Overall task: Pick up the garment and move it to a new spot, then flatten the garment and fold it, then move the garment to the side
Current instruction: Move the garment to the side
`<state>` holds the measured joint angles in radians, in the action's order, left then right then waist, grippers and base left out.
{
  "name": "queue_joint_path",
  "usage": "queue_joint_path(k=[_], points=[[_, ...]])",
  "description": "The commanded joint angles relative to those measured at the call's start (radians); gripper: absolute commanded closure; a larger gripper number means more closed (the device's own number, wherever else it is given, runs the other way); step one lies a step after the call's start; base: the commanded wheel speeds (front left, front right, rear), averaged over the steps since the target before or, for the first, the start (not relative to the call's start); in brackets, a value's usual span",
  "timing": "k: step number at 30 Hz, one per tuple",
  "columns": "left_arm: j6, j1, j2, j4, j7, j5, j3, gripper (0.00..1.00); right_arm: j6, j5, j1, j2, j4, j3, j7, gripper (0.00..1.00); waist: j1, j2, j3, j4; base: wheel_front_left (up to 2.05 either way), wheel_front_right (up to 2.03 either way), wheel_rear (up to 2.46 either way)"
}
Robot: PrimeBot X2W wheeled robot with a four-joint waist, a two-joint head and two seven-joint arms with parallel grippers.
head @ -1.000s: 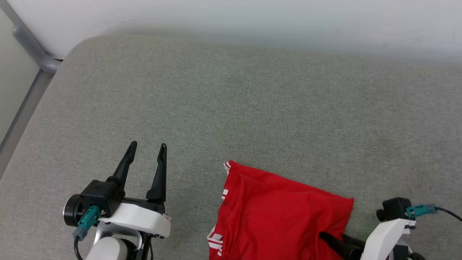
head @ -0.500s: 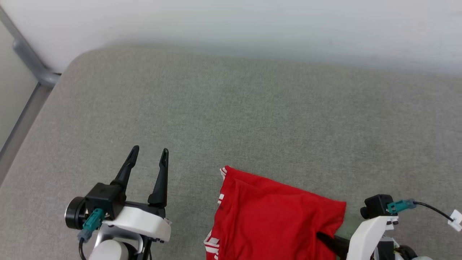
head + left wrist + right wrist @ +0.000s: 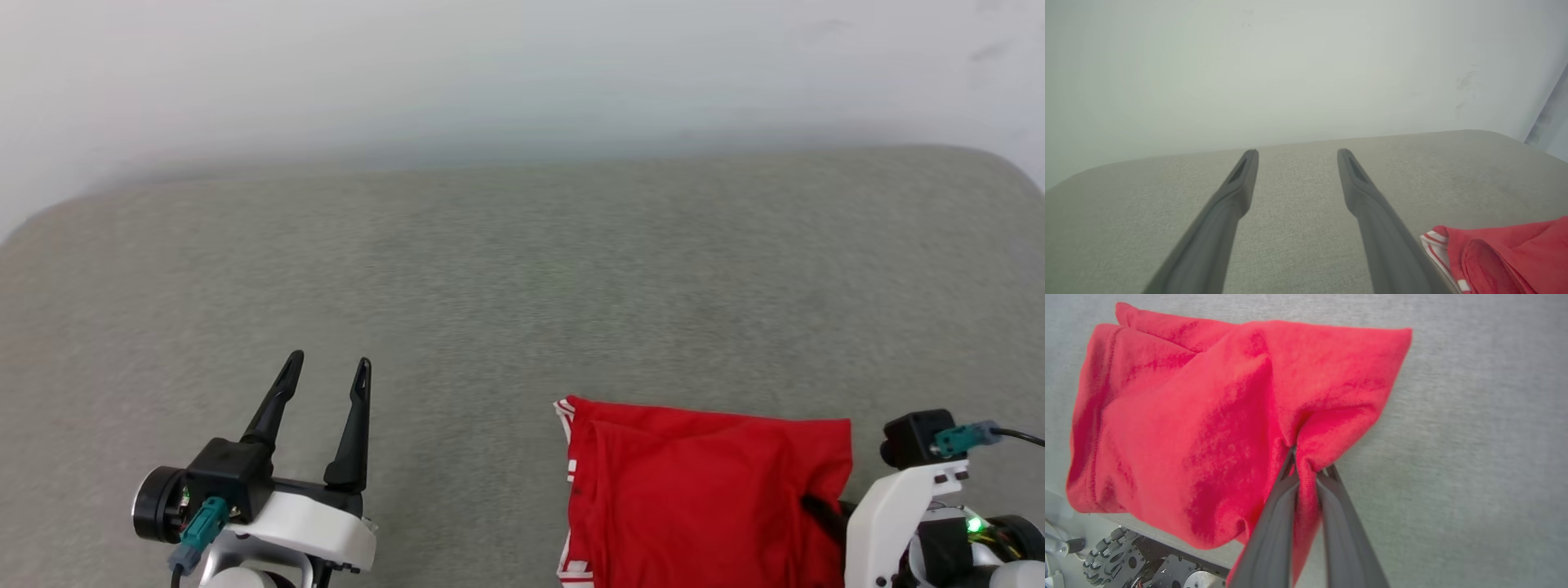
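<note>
**Two grippers, one load: right gripper (image 3: 1309,467) clamped on jersey (image 3: 702,490)**

Right fingers are pressed together on a pinch of red cloth at the jersey's right edge. The jersey is bunched in rough folds at the near right of the grey pad (image 3: 522,269), with striped trim on its left edge. Its near part seems to overhang the pad edge, though the picture is blurred there. Left gripper (image 3: 329,361) is well to the left, over bare pad, fingers apart and holding nothing. Beyond is a pale wall (image 3: 522,73).

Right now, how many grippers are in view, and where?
2. The left gripper is open above the grey surface, lower left in the head view; the right gripper is shut on the garment, lower right.
</note>
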<state>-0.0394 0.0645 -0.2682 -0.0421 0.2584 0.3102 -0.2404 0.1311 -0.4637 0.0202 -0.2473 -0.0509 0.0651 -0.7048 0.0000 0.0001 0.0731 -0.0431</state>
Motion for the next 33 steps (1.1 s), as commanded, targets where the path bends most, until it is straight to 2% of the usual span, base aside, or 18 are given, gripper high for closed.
queue_joint_path(k=[1,8,12,17,21,29,33], points=[[-0.001,0.000,-0.001,0.006,0.000,-0.005,0.000,0.00,-0.001,0.001,0.013,-0.004,0.009,-0.009,-0.004,1.00,0.0000,-0.0001,0.016,-0.082,0.00,0.00,0.00],[0.004,0.042,-0.019,0.046,-0.006,-0.009,-0.001,0.00,-0.001,0.027,0.089,0.008,0.009,-0.066,0.030,1.00,0.0000,-0.0001,0.104,-0.205,0.00,0.00,0.00],[0.020,0.088,-0.034,0.076,-0.018,-0.010,-0.002,0.00,-0.001,0.051,0.174,0.013,-0.040,-0.106,0.072,1.00,0.0000,-0.0001,0.187,-0.240,0.00,0.00,0.00],[0.046,0.167,-0.063,0.111,-0.031,-0.027,-0.012,0.00,-0.001,0.115,0.301,-0.013,-0.100,-0.181,0.111,1.00,0.0000,-0.0001,0.293,-0.240,0.00,0.00,0.00],[0.066,0.225,-0.073,0.138,-0.040,-0.036,-0.023,0.00,-0.001,0.178,0.391,-0.061,-0.146,-0.272,0.112,1.00,0.0000,-0.0001,0.364,-0.224,0.00,0.00,0.00],[0.092,0.318,-0.080,0.166,-0.040,-0.045,-0.046,0.00,-0.001,0.291,0.531,-0.156,-0.212,-0.484,0.129,1.00,0.0000,-0.0001,0.474,-0.174,0.00,0.00,0.00],[0.102,0.354,-0.076,0.168,-0.035,-0.050,-0.060,0.00,-0.001,0.348,0.560,-0.179,-0.226,-0.554,0.143,1.00,0.0000,-0.0001,0.512,-0.149,0.00,0.00,0.00]])
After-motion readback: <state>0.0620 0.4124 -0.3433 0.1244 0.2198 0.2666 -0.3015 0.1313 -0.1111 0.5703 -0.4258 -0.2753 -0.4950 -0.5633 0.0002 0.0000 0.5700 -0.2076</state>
